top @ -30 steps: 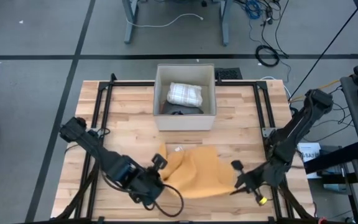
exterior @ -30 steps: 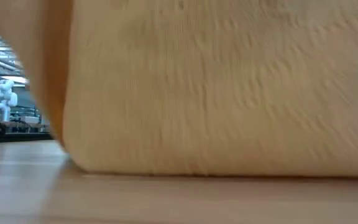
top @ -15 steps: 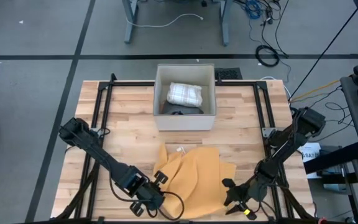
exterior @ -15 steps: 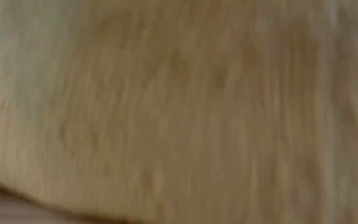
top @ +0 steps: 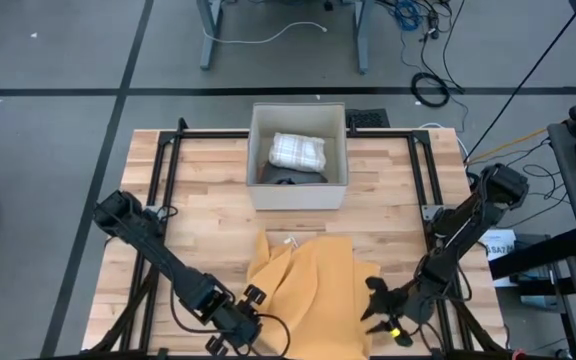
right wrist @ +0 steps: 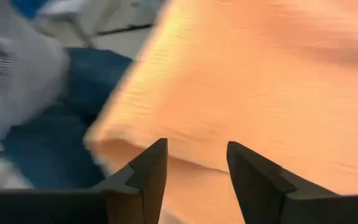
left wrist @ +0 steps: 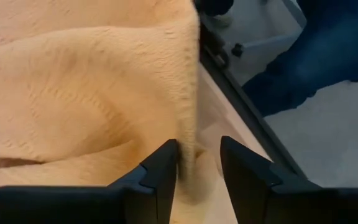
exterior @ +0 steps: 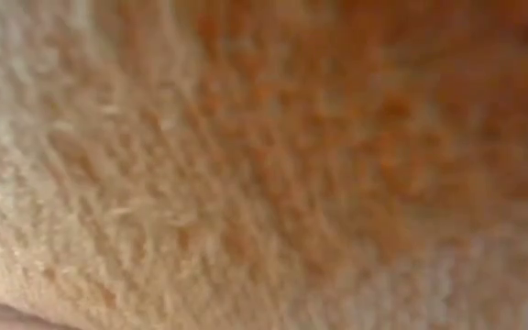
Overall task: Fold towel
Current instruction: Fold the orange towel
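Observation:
The orange towel (top: 313, 290) lies spread on the wooden table's near middle, with folds along its left side. Its near part reaches the near edge, and its cloth (exterior: 264, 165) fills the low view. My left gripper (top: 251, 303) stands open at the towel's near left edge (left wrist: 188, 149), which runs between its fingers. My right gripper (top: 371, 303) stands open at the towel's near right corner (right wrist: 123, 140), with cloth showing in the gap between its fingers. My left gripper has the towel's edge (left wrist: 190, 167) between its open fingers, close beside one finger (left wrist: 166, 165). It comes slanting down from the table's left. I cannot tell whether it touches. My right gripper stands open over the corner's cloth (right wrist: 197, 158). I cannot tell whether its fingers touch it.
A white box (top: 298, 190) with a checked cloth (top: 298, 150) inside stands at the far middle. Black frame rails (top: 158, 190) run along the table's left and right sides. Bare wood lies between the box and the towel.
Both grippers have sunk and gone toward the table's near edge, and their fingers have spread apart. The towel's near part, held up before, has come down and been drawn toward the near edge. Its far edge has stayed in place.

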`<control>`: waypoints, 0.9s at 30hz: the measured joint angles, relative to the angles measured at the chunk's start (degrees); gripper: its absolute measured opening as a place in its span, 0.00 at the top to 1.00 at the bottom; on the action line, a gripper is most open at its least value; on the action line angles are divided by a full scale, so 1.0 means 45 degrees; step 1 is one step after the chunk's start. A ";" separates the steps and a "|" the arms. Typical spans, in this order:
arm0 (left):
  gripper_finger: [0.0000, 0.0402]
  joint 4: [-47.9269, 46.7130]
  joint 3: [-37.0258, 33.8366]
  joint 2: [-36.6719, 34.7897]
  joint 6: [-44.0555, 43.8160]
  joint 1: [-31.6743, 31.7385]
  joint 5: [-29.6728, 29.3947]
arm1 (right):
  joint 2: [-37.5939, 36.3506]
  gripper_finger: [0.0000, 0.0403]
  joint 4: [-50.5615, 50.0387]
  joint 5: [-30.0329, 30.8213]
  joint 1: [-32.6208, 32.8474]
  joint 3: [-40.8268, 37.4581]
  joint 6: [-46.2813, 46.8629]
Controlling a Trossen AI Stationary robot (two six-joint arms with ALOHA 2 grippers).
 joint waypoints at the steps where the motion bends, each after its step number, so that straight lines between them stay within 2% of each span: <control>1: 0.67 0.0003 0.0000 -0.0005 -0.0096 -0.0069 0.0004 | -0.0116 0.62 -0.0538 0.0356 -0.0079 0.0000 -0.0016; 6: 0.67 -0.0077 0.0000 -0.0005 -0.0388 -0.0155 -0.0037 | -0.0517 0.63 -0.2866 0.3274 -0.0839 0.0000 -0.0053; 8: 0.67 -0.0321 0.0000 -0.0005 -0.0447 -0.0150 -0.0394 | -0.0571 0.64 -0.3498 0.4559 -0.1280 0.0000 -0.0058; 10: 0.67 -0.0542 0.0000 -0.0005 -0.0466 -0.0140 -0.0891 | -0.0571 0.64 -0.4016 0.5270 -0.1852 0.0000 -0.0063; 16: 0.67 -0.0823 0.0000 -0.0005 -0.0485 -0.0144 -0.2024 | -0.0571 0.64 -0.6680 0.5305 -0.3835 -0.0005 0.0618; 20: 0.67 -0.0837 0.0000 -0.0005 -0.0416 -0.0141 -0.2054 | -0.0571 0.64 -0.8009 0.4230 -0.5130 -0.0018 0.1420; 24: 0.67 -0.0842 0.0000 -0.0005 -0.0332 -0.0144 -0.2059 | -0.0571 0.64 -0.6928 0.2945 -0.5986 -0.0245 0.0640; 27: 0.67 -0.0842 0.0000 -0.0005 -0.0155 -0.0145 -0.2080 | -0.0571 0.64 -0.6386 0.2746 -0.6394 -0.0336 0.0169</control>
